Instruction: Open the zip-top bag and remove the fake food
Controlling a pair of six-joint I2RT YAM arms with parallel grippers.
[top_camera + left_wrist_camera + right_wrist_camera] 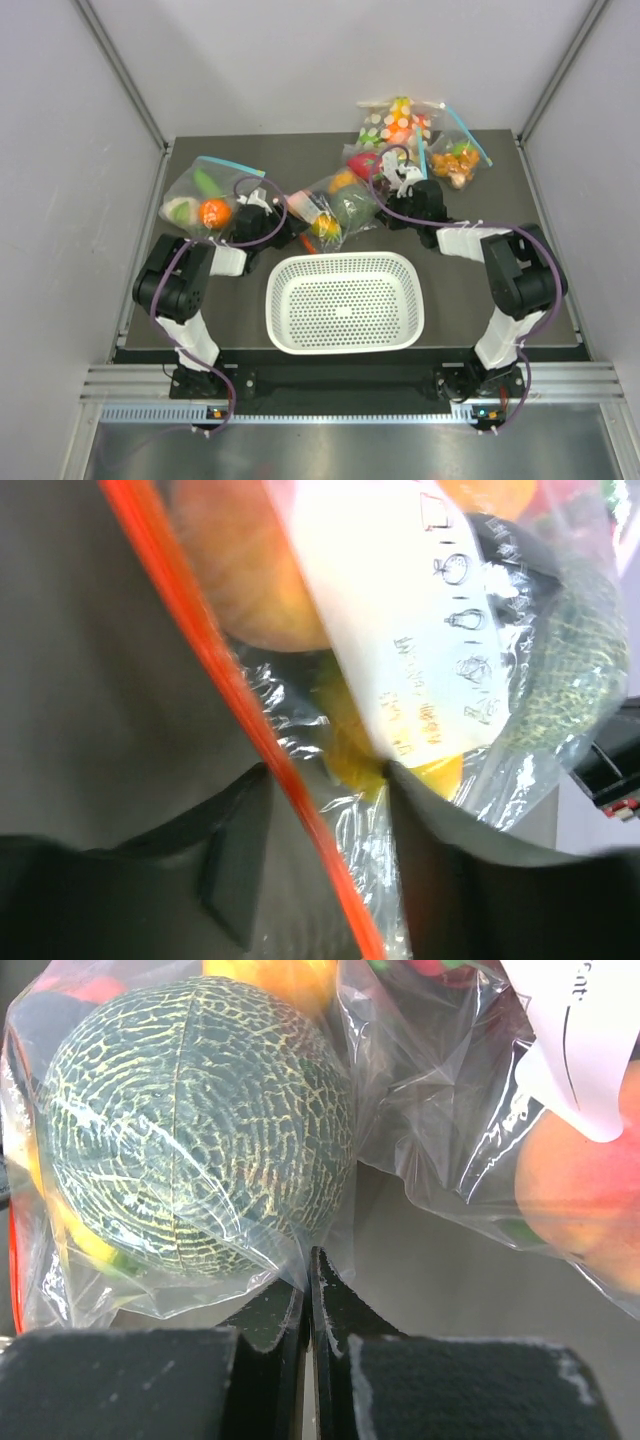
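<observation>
Zip-top bag (335, 205) lay on the dark table (470, 300) just behind the white basket (276, 300), between the two arms, fake food (345, 203) all inside it. Left gripper (327, 770) was at the bag's mouth end with its jaws apart. The red-orange zip strip (210, 670) ran diagonally through the gap, crinkled film on both sides, and one finger (470, 880) touched the film by the white label (420, 630). No clamp on the strip was visible. Right gripper (308, 1260) was at the opposite end, fingers pressed together and pinching a fold of the bag's film directly under the dark green melon (200, 1130). Yellow and orange pieces were packed around the melon. Right wrist view also showed a second clear bag (480, 1120) touching the first on its right, a peach-coloured piece in it. Blue-zip bags sat apart: one at the left (200, 195), two at the back right (400, 122) (460, 160).
</observation>
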